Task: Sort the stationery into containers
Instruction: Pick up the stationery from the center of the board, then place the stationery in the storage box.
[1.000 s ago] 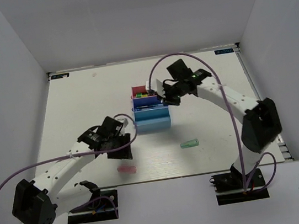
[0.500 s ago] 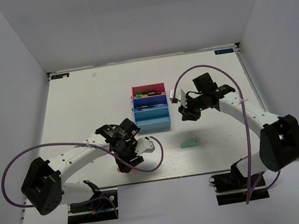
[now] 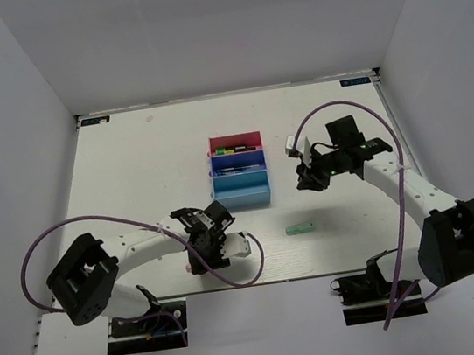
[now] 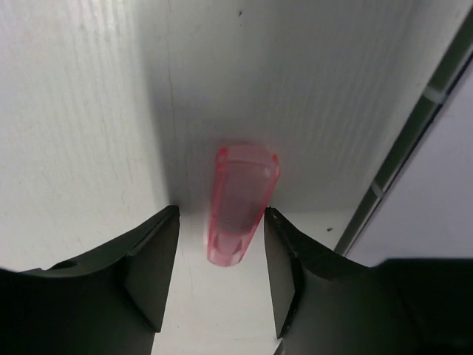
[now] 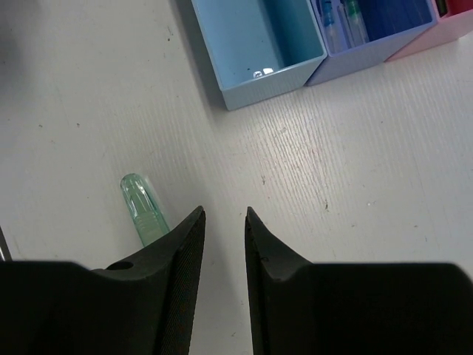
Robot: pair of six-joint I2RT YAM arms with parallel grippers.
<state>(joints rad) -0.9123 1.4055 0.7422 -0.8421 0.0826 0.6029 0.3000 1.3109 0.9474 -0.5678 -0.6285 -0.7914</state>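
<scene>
A pink capsule (image 4: 240, 203) lies on the white table between the fingers of my open left gripper (image 4: 221, 214), untouched; in the top view the gripper (image 3: 202, 255) hides it. A mint-green capsule (image 3: 300, 229) lies right of it, and shows in the right wrist view (image 5: 144, 207) partly behind one finger. My right gripper (image 3: 306, 177) hovers right of the trays, slightly open and empty (image 5: 225, 214). The magenta tray (image 3: 233, 137) holds highlighters (image 3: 233, 150), the dark blue tray (image 3: 212, 165) holds pens (image 3: 237, 168), and the light blue tray (image 3: 244, 199) looks empty.
The table's near edge (image 4: 414, 140) runs close beyond the pink capsule. White walls enclose the table on three sides. The left arm's purple cable (image 3: 234, 279) loops over the near edge.
My left gripper moved toward the near edge and came down around the pink capsule. My right gripper moved away from the trays, to the right and nearer.
</scene>
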